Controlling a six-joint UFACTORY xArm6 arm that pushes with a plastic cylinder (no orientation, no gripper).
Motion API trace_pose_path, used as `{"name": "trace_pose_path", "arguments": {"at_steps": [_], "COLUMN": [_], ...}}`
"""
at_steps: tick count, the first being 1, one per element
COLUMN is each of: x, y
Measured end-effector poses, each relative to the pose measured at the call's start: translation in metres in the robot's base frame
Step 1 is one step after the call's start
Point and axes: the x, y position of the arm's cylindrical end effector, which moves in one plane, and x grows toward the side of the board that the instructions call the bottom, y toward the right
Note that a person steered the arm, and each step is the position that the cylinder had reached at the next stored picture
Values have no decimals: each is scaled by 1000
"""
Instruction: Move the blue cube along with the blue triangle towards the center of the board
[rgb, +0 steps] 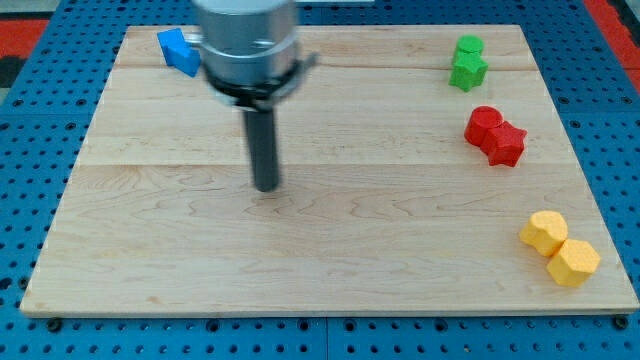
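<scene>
A blue block (179, 50) lies near the board's top left corner, partly hidden behind the arm's grey body (248, 45); I cannot tell whether it is one block or a cube and triangle together. My tip (266, 186) rests on the wooden board (330, 250), left of centre, well below and to the right of the blue block, touching no block.
Two green blocks (467, 63) sit at the top right. Two red blocks (494, 135) lie below them, one star-shaped. Two yellow blocks (559, 248) lie near the bottom right edge. A blue pegboard (30, 120) surrounds the board.
</scene>
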Motion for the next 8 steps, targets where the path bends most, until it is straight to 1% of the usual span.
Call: {"name": "trace_pose_path", "arguments": {"at_steps": [1, 2, 3, 4, 5, 7, 8], "x": [-27, -66, -96, -162, -166, -252, -263], "y": [-70, -123, -142, -145, -145, -148, -148]}}
